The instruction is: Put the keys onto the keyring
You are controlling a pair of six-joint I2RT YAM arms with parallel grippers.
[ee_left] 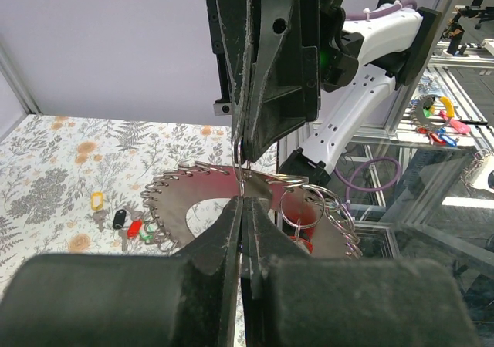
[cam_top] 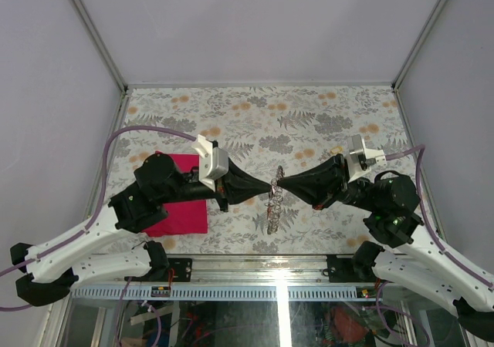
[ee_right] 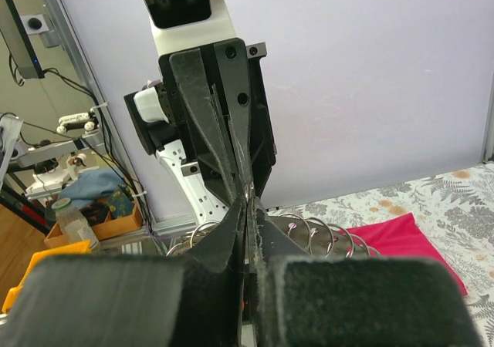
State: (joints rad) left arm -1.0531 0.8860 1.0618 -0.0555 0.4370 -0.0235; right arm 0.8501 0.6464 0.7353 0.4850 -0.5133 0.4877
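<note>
The keyring [cam_top: 272,208] is a flat silvery ring plate with several wire loops round its rim; it hangs on edge above the table between both grippers. My left gripper [cam_top: 271,185] and right gripper [cam_top: 280,183] meet tip to tip, each shut on the keyring's top. In the left wrist view my left gripper [ee_left: 245,200] pinches a thin wire loop of the keyring [ee_left: 189,200], with the right gripper's fingers [ee_left: 266,92] clamped from above. In the right wrist view my right gripper [ee_right: 247,202] is shut over the loops [ee_right: 324,235]. Small keys [ee_left: 130,225] with black, red and green heads lie on the table.
A magenta cloth [cam_top: 179,197] lies flat under the left arm and also shows in the right wrist view [ee_right: 394,235]. A yellow tag [ee_left: 96,200] lies near the keys. The table has a floral cover [cam_top: 262,116], walls on three sides and a metal rail at its near edge.
</note>
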